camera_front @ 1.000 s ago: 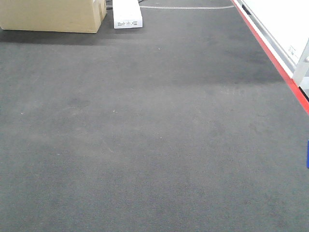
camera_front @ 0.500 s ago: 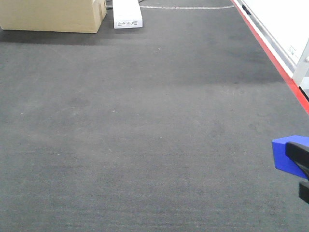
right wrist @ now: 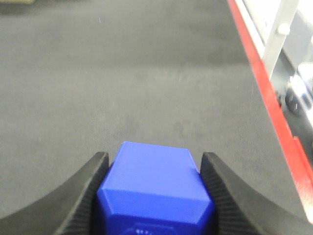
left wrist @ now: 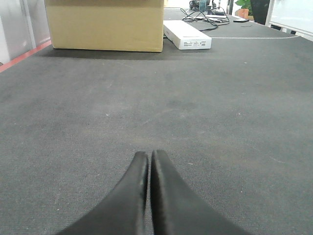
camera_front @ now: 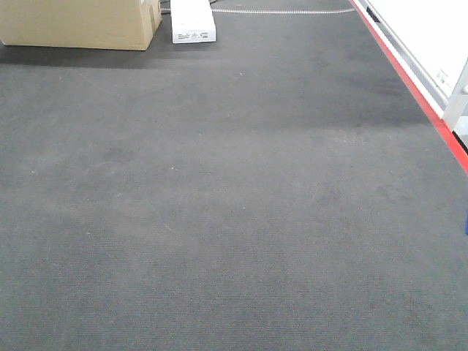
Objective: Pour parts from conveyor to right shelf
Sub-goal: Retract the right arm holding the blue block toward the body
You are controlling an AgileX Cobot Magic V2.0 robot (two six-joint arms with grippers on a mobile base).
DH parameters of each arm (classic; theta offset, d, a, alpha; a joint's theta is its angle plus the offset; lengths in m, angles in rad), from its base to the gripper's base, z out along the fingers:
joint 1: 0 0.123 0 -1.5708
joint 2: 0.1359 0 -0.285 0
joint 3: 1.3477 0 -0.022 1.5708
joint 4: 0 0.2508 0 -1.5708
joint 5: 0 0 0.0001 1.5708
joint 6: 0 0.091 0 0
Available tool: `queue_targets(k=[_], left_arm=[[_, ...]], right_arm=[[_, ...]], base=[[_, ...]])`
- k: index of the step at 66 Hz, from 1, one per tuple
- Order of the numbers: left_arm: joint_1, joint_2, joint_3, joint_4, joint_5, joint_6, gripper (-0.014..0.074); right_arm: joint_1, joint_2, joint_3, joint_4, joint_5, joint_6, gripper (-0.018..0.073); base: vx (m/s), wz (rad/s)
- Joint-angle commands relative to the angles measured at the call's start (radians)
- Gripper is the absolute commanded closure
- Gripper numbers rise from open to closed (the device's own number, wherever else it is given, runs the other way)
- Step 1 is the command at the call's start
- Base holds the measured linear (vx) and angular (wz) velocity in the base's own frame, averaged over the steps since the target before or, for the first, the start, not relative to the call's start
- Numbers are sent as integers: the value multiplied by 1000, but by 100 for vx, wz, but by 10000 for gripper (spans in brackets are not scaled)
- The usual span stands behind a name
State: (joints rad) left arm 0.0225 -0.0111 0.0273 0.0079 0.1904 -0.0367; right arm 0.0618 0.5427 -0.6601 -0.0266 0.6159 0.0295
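Note:
The conveyor (camera_front: 234,205) is a wide dark grey belt that fills the front view. Its red border stripe (camera_front: 417,91) runs along the right side. One of the parts, a solid blue block (right wrist: 154,181), sits between the ribbed pads of my right gripper (right wrist: 155,156), which is shut on it well above the belt near the stripe. In the front view only a blue sliver (camera_front: 466,223) shows at the right edge. My left gripper (left wrist: 148,154) hangs low over the belt, shut with nothing in it. The right shelf is out of view.
A cardboard box (camera_front: 73,22) and a flat white box (camera_front: 193,20) stand at the belt's far left end, with cables (left wrist: 205,12) behind them. A white side rail (camera_front: 431,36) and a steel upright (right wrist: 279,29) lie beyond the red stripe.
Half a second ago the blue block and the right gripper's fingers reached into the front view at the right edge. They have since drawn back right, leaving only a sliver.

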Motion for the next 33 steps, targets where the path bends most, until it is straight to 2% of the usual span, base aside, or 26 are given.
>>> queue_targets(k=[1,14,19,26,33], left_arm=[[3,-12,-19,-8,-72,-8,603],[3,-12,-19,-8,-72,-8,603],[3,-12,-19,-8,-72,-8,603],[3,-12,-19,-8,-72,-8,603],[3,-12,-19,-8,-72,-8,603]], right_arm=[[-5,-61,3,-12,-96,-2,561],[-5,-267,159,-12,-130,-18,561],[-5,-333,207,-12,-129,-54,561],[-5,-407,248,-9,-128,-103,561],[-5,-465,284,-8,-128,-107,561]], base=[[0,0],[0,0],[0,0],[0,0],[0,0]])
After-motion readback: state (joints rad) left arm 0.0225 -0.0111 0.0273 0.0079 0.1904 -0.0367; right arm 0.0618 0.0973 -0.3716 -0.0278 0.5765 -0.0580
